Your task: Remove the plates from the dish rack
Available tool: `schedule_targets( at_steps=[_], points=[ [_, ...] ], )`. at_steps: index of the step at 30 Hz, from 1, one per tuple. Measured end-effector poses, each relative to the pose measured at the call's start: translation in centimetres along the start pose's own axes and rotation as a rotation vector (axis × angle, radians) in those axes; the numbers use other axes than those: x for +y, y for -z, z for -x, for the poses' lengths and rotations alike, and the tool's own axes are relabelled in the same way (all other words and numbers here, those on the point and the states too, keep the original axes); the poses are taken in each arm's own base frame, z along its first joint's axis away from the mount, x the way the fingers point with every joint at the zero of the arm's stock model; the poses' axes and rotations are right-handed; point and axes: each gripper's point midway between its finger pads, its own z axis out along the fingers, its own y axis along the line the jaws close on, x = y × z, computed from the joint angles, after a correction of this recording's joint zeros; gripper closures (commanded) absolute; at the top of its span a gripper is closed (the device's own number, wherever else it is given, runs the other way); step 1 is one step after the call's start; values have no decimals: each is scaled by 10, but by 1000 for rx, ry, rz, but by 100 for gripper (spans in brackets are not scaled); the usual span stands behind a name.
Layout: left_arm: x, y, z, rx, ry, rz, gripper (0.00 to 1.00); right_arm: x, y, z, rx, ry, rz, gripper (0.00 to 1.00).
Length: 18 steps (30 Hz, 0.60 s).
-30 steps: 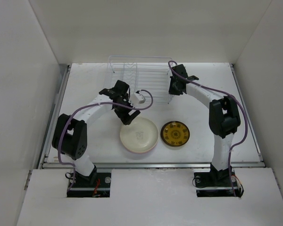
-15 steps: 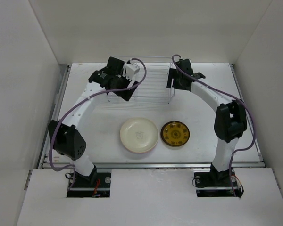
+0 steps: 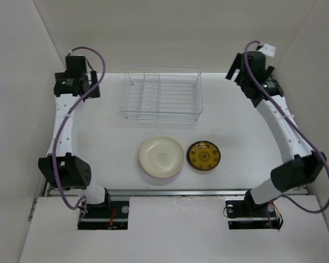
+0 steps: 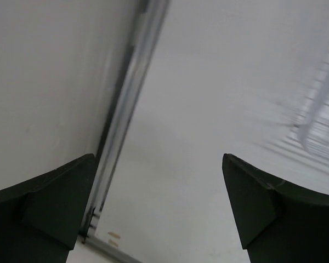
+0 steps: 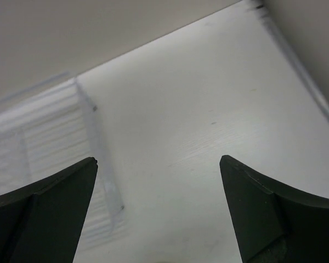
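top view: one silver wire rack (image 3: 161, 94) stood there, rectangular and low-sided, with rows of thin prongs. two round plates lay on the white table (image 3: 98, 142) near the rack's front: a plain cream plate (image 3: 162, 156) with a pink rim (image 3: 162, 177) showing under it, and just right of it a smaller, patterned brown-gold plate (image 3: 203, 155). two arms were raised, one off each end of the rack.

left wrist view: the left gripper (image 4: 158, 159) gaped wide with nothing between its dark wedge fingers; the rack's wires were a blur at right.

right wrist view: the right gripper (image 5: 157, 159) also gaped wide and empty; the rack's wires showed at left.
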Motion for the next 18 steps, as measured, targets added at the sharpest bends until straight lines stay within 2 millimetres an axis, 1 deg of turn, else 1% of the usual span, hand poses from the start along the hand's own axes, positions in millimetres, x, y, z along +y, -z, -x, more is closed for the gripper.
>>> schedule_targets(
  at_steps=[1, 3, 4, 5, 7, 9, 11, 13, 18],
  points=[
    [26, 0, -3, 8, 58, 74, 1, -21, 9, 13, -40, -33, -58, 0],
    [65, 4, -11, 19, 136, 203, 1, -68, 33, 33, -123, -91, -195, 0],
    [76, 8, -15, 21, 157, 248, 1, -89, 46, 37, -152, -111, -253, 0],
    [83, 13, -20, 22, 167, 282, 1, -105, 59, 38, -174, -121, -302, 0],
    [86, 21, -29, 25, 167, 317, 1, -124, 79, 36, -198, -130, -352, 0],
    [87, 26, -39, 31, 164, 332, 1, -132, 93, 32, -198, -129, -368, 0],
    [87, 30, -47, 37, 159, 335, 1, -137, 100, 28, -184, -122, -374, 0],
    [87, 32, -52, 40, 159, 334, 1, -140, 103, 23, -163, -108, -382, 0],
    [83, 41, -57, 24, 177, 297, 1, -145, 107, 1, -72, -55, -390, 0]
  ],
)
